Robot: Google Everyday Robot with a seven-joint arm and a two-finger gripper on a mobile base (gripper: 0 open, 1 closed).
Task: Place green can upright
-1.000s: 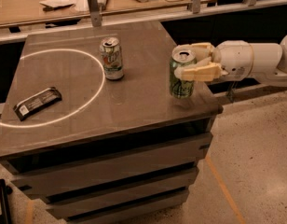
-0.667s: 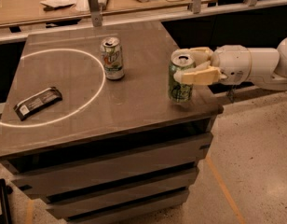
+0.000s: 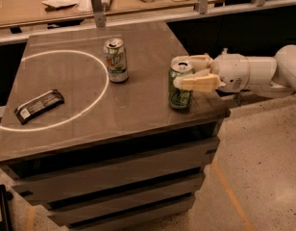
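Two cans on table (image 3: 138,109). Green can (image 3: 180,96): all-green body mottled with paler green, silver top, standing upright at the table's right edge near the front corner. Tool (image 3: 177,71) reaches in from off the table's right side, fingers opening around the can's upper half. Open tabletop toward table centre; second can (image 3: 116,60) mid-table, dark wrapped bar (image 3: 39,106) table-left. Label script unreadable.
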